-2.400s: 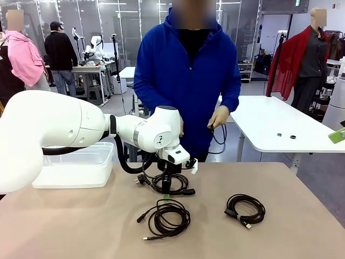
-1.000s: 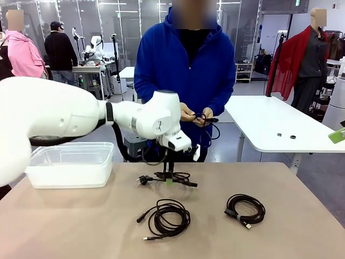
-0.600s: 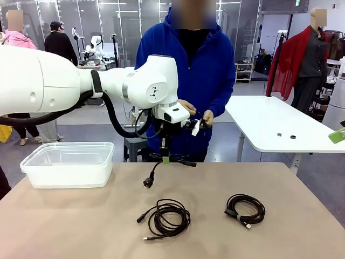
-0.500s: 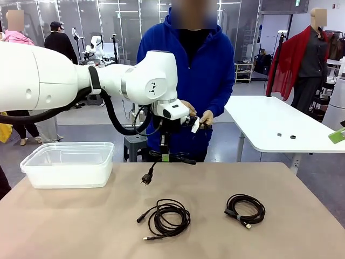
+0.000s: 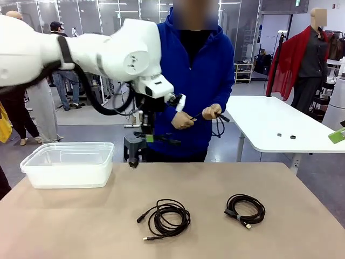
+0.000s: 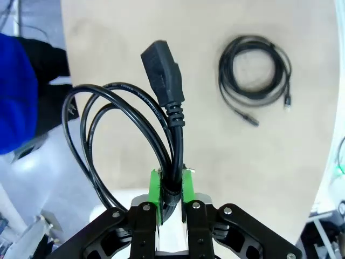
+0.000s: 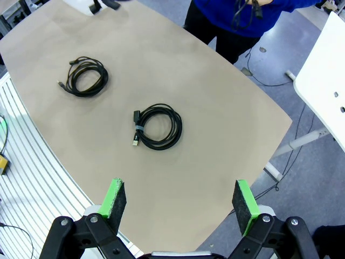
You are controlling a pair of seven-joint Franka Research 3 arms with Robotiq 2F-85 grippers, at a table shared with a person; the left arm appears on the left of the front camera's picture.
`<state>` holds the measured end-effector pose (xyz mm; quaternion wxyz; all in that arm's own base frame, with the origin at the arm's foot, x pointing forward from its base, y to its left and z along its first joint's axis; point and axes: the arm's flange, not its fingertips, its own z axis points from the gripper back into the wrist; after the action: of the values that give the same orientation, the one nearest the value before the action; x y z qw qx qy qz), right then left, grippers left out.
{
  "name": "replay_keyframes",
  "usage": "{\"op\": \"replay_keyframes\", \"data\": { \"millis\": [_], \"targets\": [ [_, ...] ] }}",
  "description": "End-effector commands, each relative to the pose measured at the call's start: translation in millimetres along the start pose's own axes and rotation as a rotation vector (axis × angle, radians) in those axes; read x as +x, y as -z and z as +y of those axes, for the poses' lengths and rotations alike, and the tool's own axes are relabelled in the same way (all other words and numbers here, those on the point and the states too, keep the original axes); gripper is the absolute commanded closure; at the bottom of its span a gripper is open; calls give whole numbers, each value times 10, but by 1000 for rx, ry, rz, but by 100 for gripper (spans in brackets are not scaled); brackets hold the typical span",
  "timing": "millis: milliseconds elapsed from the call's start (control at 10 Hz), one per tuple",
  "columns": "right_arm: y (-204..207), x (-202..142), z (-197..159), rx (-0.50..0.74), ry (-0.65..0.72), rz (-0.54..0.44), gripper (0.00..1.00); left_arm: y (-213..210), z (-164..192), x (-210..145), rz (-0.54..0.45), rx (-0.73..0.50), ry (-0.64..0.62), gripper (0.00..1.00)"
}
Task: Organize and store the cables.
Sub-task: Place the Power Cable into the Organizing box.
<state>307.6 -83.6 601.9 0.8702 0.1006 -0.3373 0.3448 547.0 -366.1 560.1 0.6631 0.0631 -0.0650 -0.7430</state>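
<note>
A: As the front view has it, where's the left gripper?
B: Aloft near the clear bin, power cord dangling; middle coil and right coil lie on the table.
A: Its wrist view?
B: Green pads clamp that cord.
A: Right wrist?
B: Right gripper spread wide, empty, above both coils.

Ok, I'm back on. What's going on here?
The left gripper is shut on a cable, holding it high off the table near the bin, with one plug dangling. A middle coil and a right-side coil lie on the table. The person's hands are working another cord. The right gripper hangs open above the table.
</note>
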Motion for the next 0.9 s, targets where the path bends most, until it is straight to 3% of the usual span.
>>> {"op": "replay_keyframes", "data": {
  "millis": [0, 500, 600, 700, 800],
  "targets": [
    [3, -15, -7, 4, -4, -3, 0, -135, -373, -494, 2, 54, 56, 100],
    [3, -15, -7, 4, -4, -3, 0, -278, -836, -1552, -29, 193, 125, 100],
    [3, -15, -7, 4, -4, -3, 0, -275, -903, -1653, -33, 219, 137, 100],
    [3, -15, -7, 4, -4, -3, 0, -370, -634, -1435, 4, 151, 100, 100],
    [3, -15, -7, 4, -4, -3, 0, -370, -634, -1435, 4, 151, 100, 100]
  ]
}}
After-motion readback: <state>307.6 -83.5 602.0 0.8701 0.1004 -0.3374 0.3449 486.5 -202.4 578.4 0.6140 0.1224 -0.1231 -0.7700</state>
